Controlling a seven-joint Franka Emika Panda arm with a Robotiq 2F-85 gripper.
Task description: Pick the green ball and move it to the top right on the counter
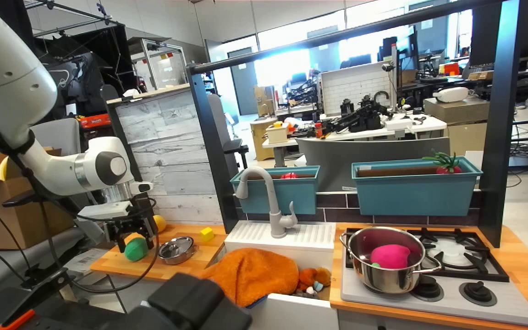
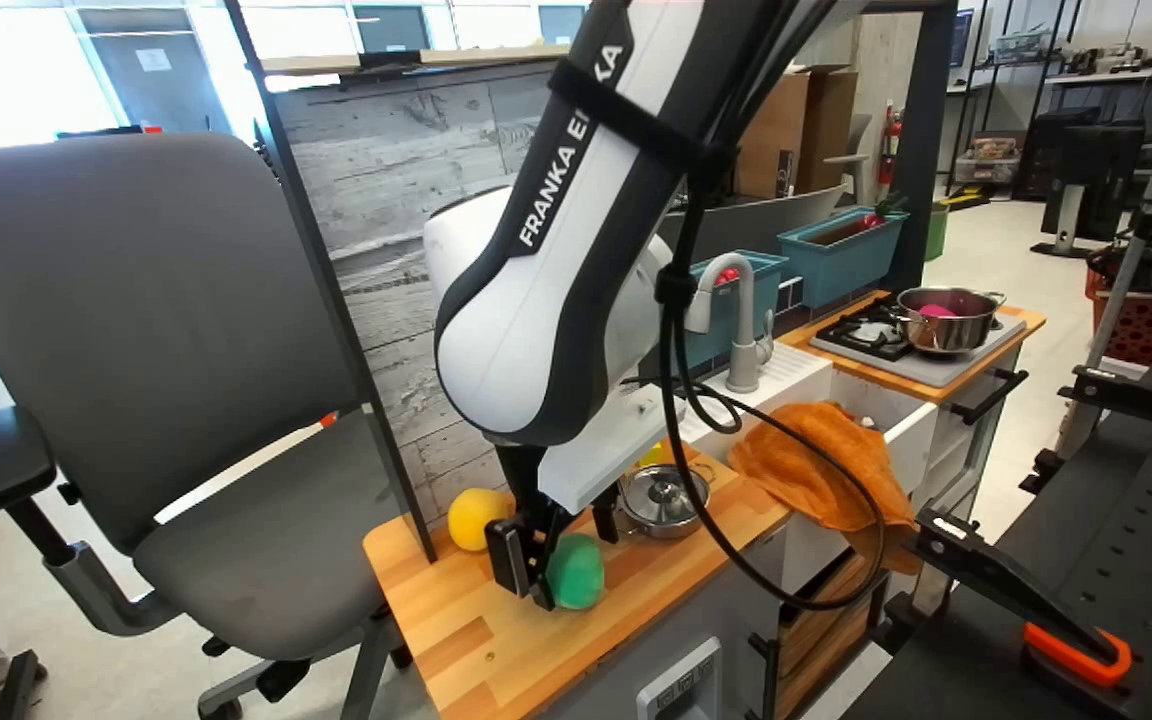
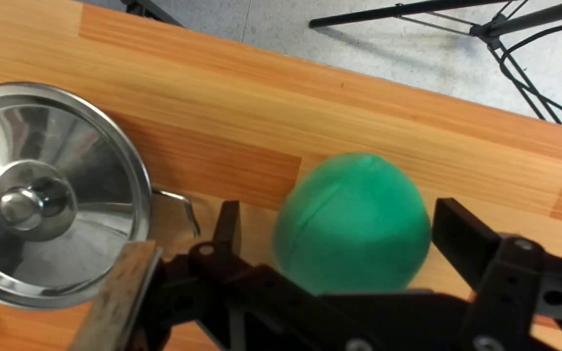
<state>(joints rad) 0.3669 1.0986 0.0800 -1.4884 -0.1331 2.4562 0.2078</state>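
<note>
At the left end of the light orange-brown wooden counter, a bright green round ball sits between the fingers of a black gripper. They stand wide apart without a grip: the wrist view shows a gap beside one finger; whether the opposite finger touches the ball I cannot tell. Just right is a round lidded steel pan; farther off lie a round yellow ball and a yellow cube.
</note>
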